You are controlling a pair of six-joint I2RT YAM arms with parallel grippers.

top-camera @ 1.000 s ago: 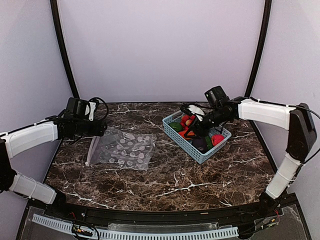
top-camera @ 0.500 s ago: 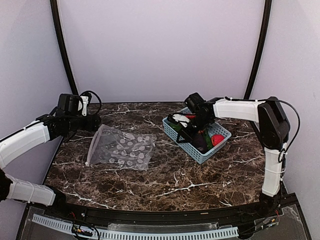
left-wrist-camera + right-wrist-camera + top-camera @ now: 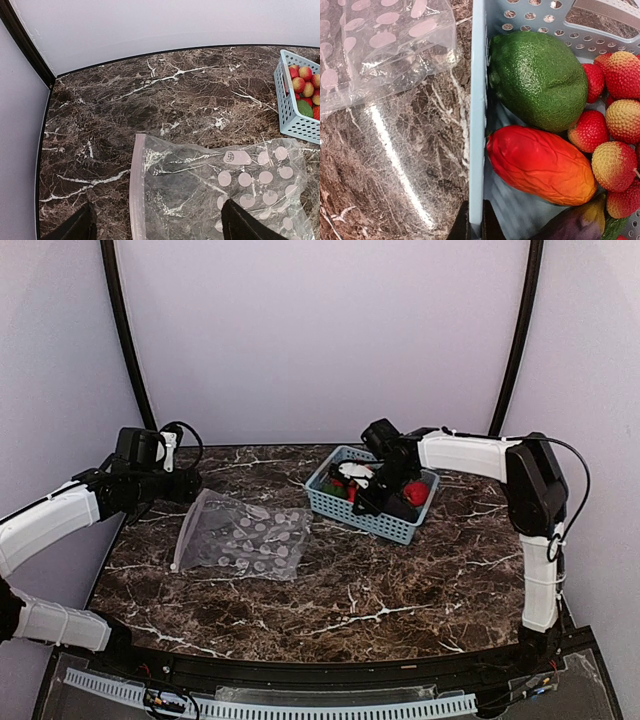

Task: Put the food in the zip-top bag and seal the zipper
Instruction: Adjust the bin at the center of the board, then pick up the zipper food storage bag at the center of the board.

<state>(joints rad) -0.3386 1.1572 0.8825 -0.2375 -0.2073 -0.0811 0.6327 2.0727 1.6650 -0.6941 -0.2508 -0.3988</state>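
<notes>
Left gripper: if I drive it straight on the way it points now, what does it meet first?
The left gripper, open, would likely meet the zip-top bag first, near its zipper, flat on the table; depth is unclear.

Right gripper (image 3: 475, 226) tight on basket wall (image 3: 476, 125), mango (image 3: 540, 165) alongside

zip-top bag (image 3: 245, 540): on table (image 3: 400, 585), left | basket (image 3: 360, 520): right of bag | food (image 3: 416, 493): in basket
</notes>
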